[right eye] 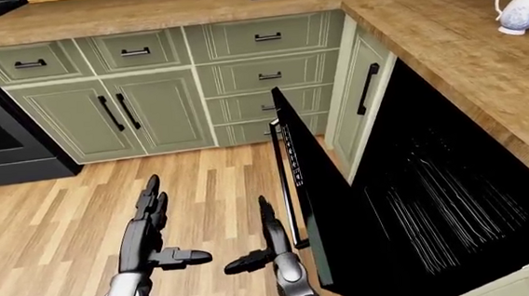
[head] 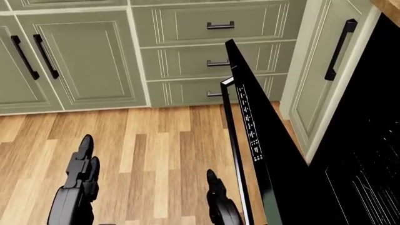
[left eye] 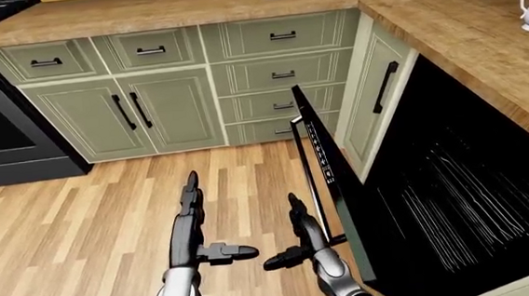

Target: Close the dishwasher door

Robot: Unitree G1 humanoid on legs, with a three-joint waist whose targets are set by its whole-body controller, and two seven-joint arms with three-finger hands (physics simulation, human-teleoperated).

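The black dishwasher door (left eye: 337,185) stands partly raised, tilted away from the dark dishwasher opening (left eye: 464,190) under the right counter. Its bar handle (left eye: 309,180) runs along the door's left edge and its control strip (head: 249,124) faces up. My right hand (left eye: 299,233) is open, fingers stretched out, just left of the handle's lower end; I cannot tell if it touches. My left hand (left eye: 192,216) is open and empty over the wood floor, further left. Both hands also show at the bottom of the head view.
Green cabinets and drawers (left eye: 278,73) line the top of the eye views under a wooden counter (left eye: 189,6). A black oven (left eye: 2,131) stands at the left. A white and blue teapot (right eye: 524,5) sits on the right counter. Wood floor (left eye: 74,224) lies at the lower left.
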